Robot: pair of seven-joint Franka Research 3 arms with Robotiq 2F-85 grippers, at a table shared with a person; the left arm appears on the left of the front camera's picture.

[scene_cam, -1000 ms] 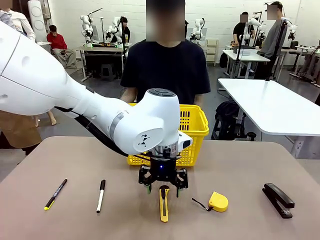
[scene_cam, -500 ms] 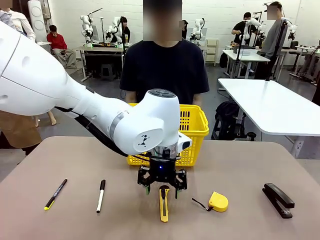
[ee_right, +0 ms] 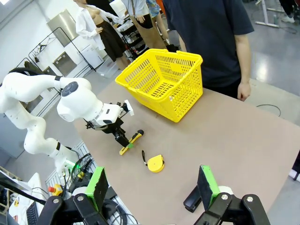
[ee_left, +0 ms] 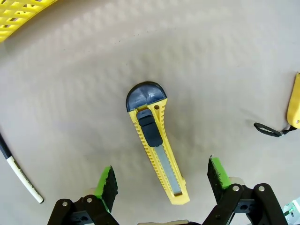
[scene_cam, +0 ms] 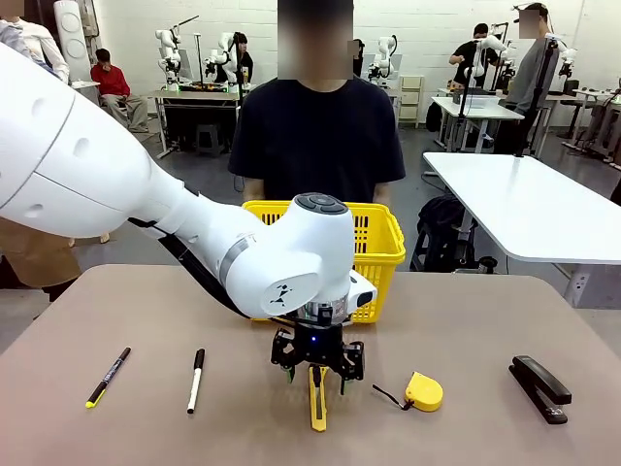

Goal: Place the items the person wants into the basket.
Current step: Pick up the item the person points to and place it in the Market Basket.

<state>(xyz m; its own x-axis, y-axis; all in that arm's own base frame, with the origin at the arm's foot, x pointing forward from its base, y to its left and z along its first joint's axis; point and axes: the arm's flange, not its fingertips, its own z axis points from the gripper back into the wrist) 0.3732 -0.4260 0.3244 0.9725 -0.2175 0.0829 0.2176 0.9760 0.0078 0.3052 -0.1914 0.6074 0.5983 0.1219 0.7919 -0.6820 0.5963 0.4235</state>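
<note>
The yellow-and-black utility knife (scene_cam: pixel 317 400) (ee_left: pixel 157 150) (ee_right: pixel 131 140) lies flat on the table, in front of the yellow basket (scene_cam: pixel 380 233) (ee_right: pixel 161 82). My left gripper (scene_cam: pixel 316 377) (ee_left: pixel 161 169) hangs open just over the knife, its green pads (ee_left: pixel 108 183) on either side of the handle and apart from it. The white marker with a black cap (scene_cam: pixel 196 381) (ee_left: pixel 19 172) and the black pen with a yellow end (scene_cam: pixel 108 377) lie to the left. My right gripper (ee_right: pixel 152 185) is open, high above the table. The person (scene_cam: pixel 320 136) stands behind the basket.
A yellow tape measure (scene_cam: pixel 423 390) (ee_right: pixel 154 163) lies right of the knife, close to my left gripper. A black stapler (scene_cam: pixel 539 386) (ee_right: pixel 191 200) lies at the far right. The tan table (scene_cam: pixel 466 320) has bare room between basket and stapler.
My left arm has sunk a little, bringing the open gripper lower around the knife. The knife and the other tools have not moved.
</note>
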